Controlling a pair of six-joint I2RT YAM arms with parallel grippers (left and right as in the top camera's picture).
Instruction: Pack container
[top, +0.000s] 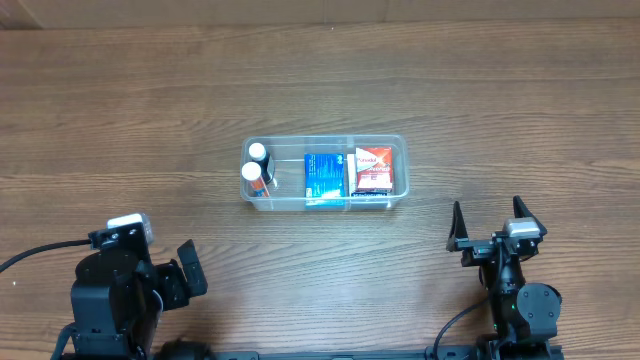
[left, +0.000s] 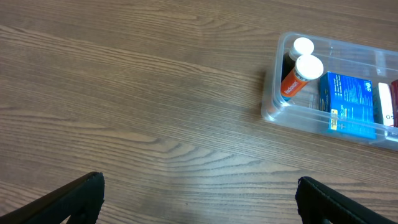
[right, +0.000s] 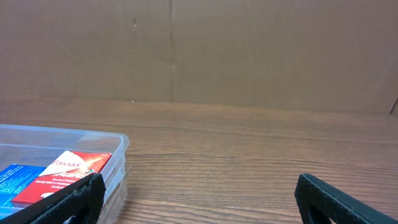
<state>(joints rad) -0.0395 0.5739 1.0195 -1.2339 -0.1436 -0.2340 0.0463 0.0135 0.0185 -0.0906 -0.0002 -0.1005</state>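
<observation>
Clear plastic container (top: 300, 139) sits mid-table, long axis 9-to-3 o'clock. It lies at 2 o'clock from the left gripper (left: 199, 182) and 10 o'clock from the right gripper (top: 488, 214). Both grippers' jaws stand apart and empty. Neither arm is clearly nearer.

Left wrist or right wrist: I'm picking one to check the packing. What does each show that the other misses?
Left wrist only: two white-capped bottles. Right wrist only: the red box with its printed top, and the brown wall behind. Both: the container, the blue box and the table.
</observation>
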